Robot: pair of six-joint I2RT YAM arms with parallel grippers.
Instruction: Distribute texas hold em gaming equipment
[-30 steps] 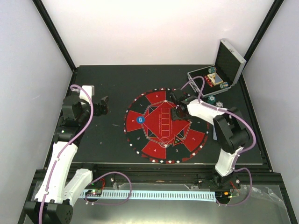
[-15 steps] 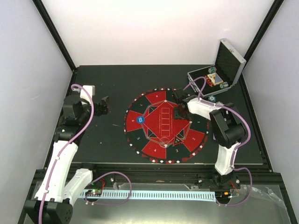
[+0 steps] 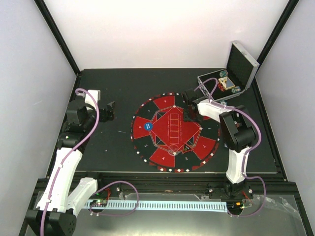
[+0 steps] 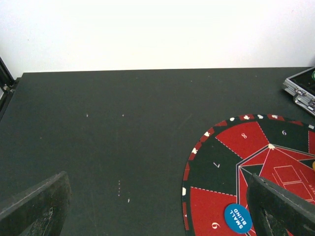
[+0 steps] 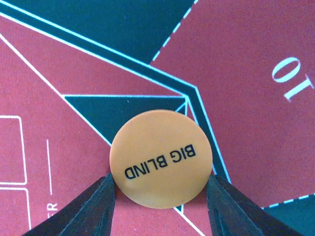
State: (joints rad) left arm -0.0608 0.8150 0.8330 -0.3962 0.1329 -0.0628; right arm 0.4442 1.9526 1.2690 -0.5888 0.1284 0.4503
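Now | right pincer [image 5: 160, 192] closing edge-to-edge on orange BIG BLIND disc [image 5: 161, 157], low over mat [image 3: 165, 156] beside sector 10, likely for pickup | left pincer [image 4: 156, 196] wide apart, empty, over worktop [image 4: 98, 123] | blue disc [image 3: 151, 126] on mat.

Big-blind disc [image 5: 161, 159] on mat [image 5: 236, 64], between fingers of right tool [image 5: 161, 182].

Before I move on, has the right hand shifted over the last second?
Yes. The right hand, closing on the orange disc, has come down to the mat.
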